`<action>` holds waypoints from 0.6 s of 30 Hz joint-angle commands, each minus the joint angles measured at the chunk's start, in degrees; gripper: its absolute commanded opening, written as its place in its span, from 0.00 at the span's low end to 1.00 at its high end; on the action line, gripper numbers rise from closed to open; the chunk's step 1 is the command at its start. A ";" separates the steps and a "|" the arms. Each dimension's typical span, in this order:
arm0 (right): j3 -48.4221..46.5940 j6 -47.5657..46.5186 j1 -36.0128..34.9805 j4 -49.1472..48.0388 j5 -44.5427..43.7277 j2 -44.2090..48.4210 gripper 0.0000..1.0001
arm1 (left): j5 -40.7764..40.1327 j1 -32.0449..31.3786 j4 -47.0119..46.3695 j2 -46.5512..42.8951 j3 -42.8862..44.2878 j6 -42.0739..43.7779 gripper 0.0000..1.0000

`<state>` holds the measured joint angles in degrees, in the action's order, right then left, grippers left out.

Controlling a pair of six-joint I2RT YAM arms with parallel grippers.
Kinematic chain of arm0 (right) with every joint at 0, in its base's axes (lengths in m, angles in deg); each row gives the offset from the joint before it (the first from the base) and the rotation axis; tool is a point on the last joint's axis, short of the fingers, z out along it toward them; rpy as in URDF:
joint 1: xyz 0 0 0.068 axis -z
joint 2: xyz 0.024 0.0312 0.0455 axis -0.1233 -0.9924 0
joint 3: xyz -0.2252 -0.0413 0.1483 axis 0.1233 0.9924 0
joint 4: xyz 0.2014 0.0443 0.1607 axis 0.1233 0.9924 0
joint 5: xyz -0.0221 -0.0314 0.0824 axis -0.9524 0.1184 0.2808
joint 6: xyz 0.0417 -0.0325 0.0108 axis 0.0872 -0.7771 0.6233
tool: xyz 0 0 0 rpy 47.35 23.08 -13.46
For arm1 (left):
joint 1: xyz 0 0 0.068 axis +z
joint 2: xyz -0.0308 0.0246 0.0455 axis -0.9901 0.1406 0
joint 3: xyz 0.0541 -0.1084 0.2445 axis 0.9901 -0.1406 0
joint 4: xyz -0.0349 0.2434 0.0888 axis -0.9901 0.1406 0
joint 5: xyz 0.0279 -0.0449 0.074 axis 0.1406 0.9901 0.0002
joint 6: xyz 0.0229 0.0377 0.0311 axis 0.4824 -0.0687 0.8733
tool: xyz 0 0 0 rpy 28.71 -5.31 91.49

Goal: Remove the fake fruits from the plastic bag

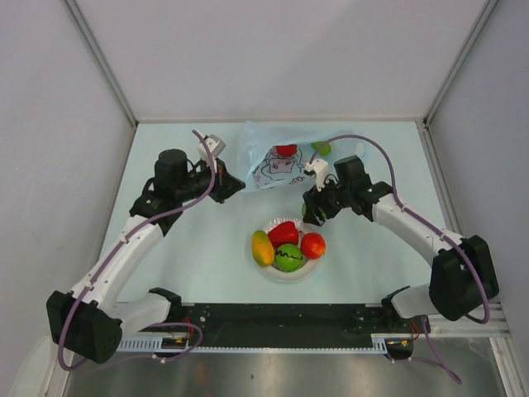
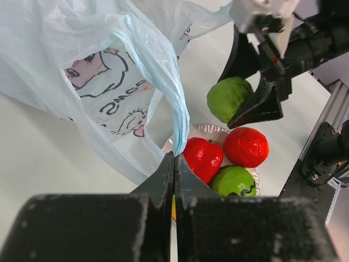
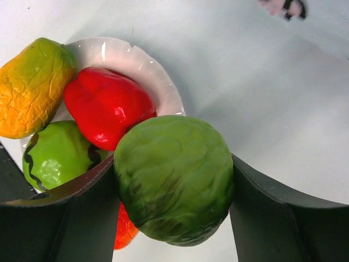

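Note:
The light-blue plastic bag [image 1: 277, 157] lies at the back of the table; a red fruit [image 1: 286, 150] and a green fruit [image 1: 321, 149] show through it. My left gripper [image 1: 235, 185] is shut on the bag's edge [image 2: 177, 128], lifting it. My right gripper [image 3: 173, 164] is shut on a bumpy green fruit [image 3: 174, 180], held just above the far rim of the white plate [image 3: 144, 65]. That fruit [image 2: 228, 98] also shows in the left wrist view. On the plate lie a yellow-orange fruit [image 1: 262, 247], a glossy red one [image 1: 283, 233], a red-orange one [image 1: 312, 245] and a green one [image 1: 288, 257].
The plate [image 1: 281, 273] sits between the two arms, near the black base rail [image 1: 273, 324]. Grey walls close in the pale table on the left, right and back.

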<state>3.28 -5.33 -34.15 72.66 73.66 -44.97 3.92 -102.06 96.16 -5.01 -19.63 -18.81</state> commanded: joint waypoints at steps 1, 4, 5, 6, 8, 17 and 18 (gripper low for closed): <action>-0.14 2.24 -0.09 -2.73 3.61 -2.75 0.27 | -0.38 1.15 -0.18 -2.77 -0.47 0.85 0.00; -0.22 3.56 0.26 -4.31 4.75 -5.04 0.29 | -0.21 1.77 0.17 -3.21 -0.47 0.85 0.00; -0.31 4.17 0.52 -4.49 5.10 -5.91 0.31 | -0.21 2.03 0.25 -3.30 -0.47 0.85 0.01; -0.22 4.52 0.61 -4.75 5.37 -6.27 0.32 | -0.12 2.12 0.26 -3.30 -0.38 0.76 0.00; -0.22 4.96 0.88 -4.50 7.73 -6.97 0.35 | 0.05 2.30 0.17 -3.57 -0.38 0.59 0.00; -0.22 6.20 1.05 -4.67 9.24 -9.61 0.60 | 0.32 2.65 -1.33 -3.74 -1.87 -0.21 0.00; -0.22 6.20 1.14 -4.76 9.32 -9.88 0.62 | 0.23 2.65 -1.50 -3.57 -1.87 -0.21 0.00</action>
<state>3.32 -0.10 -33.32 70.06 81.44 -54.04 3.96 -99.83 96.54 -7.46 -21.05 -18.50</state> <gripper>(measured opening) 0.701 0.005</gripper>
